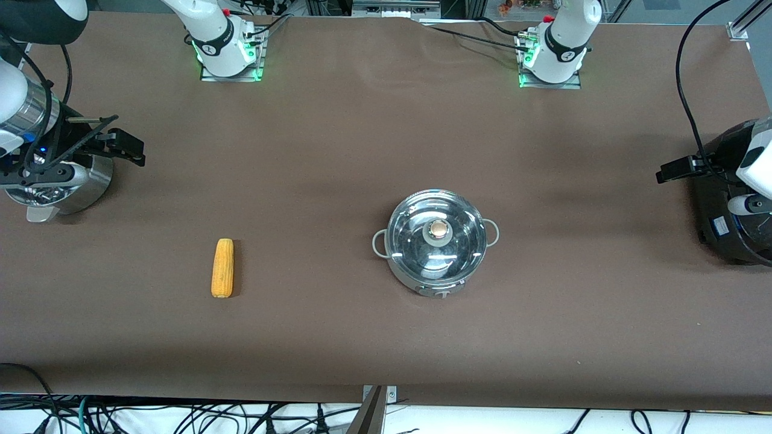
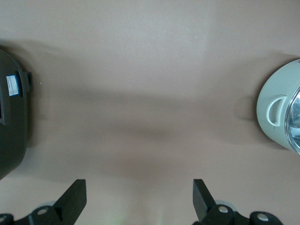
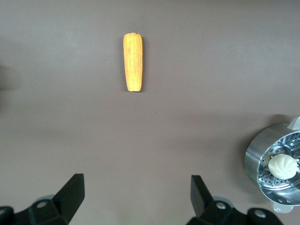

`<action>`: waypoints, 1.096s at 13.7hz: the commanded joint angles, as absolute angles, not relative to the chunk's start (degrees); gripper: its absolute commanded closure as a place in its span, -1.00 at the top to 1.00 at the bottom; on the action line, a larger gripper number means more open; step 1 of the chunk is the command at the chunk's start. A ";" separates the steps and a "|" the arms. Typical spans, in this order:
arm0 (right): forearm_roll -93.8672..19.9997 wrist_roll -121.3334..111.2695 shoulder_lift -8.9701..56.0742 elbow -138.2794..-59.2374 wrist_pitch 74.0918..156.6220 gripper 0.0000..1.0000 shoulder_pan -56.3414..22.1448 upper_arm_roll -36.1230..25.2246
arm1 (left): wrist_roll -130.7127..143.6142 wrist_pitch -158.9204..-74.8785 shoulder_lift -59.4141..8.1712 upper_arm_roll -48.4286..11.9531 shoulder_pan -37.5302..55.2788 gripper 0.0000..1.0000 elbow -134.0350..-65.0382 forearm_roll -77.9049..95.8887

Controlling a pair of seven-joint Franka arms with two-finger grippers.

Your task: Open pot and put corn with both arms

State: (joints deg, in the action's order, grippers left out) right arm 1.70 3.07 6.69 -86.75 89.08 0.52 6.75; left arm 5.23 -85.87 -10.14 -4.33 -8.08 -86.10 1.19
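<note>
The steel pot (image 1: 435,280) stands mid-table with its glass lid (image 1: 416,238) on and the round knob (image 1: 439,229) on top. Its side and one loop handle show in the left wrist view (image 2: 276,110). The corn (image 1: 222,267) lies on the table toward the right arm's end, apart from the pot. It also shows in the right wrist view (image 3: 133,61). My right gripper (image 3: 136,187) is open and empty, up by the steamer pot. My left gripper (image 2: 139,192) is open and empty, up by the black cooker.
A perforated steel steamer pot (image 1: 90,187) with a white bun (image 3: 282,166) stands at the right arm's end. A big black cooker (image 1: 724,223) stands at the left arm's end. Brown table cover lies between the corn and the pot.
</note>
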 commanded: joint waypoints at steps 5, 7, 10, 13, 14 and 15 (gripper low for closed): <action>0.88 2.29 7.47 -84.90 88.68 1.00 0.44 6.77 | 5.45 -85.52 -9.58 -4.39 -7.82 1.00 -86.13 -0.09; 0.97 2.11 7.47 -84.90 88.68 1.00 0.53 6.68 | 5.45 -85.52 -9.58 -4.39 -7.82 1.00 -86.13 -0.18; 0.97 2.28 7.47 -84.90 88.68 1.00 0.53 6.68 | 5.54 -85.52 -9.58 -4.48 -7.82 1.00 -86.13 -0.09; 0.88 2.55 7.47 -84.90 88.68 1.00 0.35 6.68 | 5.45 -85.52 -9.58 -4.40 -7.82 1.00 -86.13 -0.09; 0.88 2.37 7.47 -84.90 88.68 1.00 0.35 6.68 | 5.54 -85.52 -9.58 -4.48 -7.82 1.00 -86.13 -0.09; 0.97 2.37 7.47 -84.90 88.68 1.00 0.44 6.68 | 5.54 -85.52 -9.58 -4.48 -7.82 1.00 -86.13 -0.09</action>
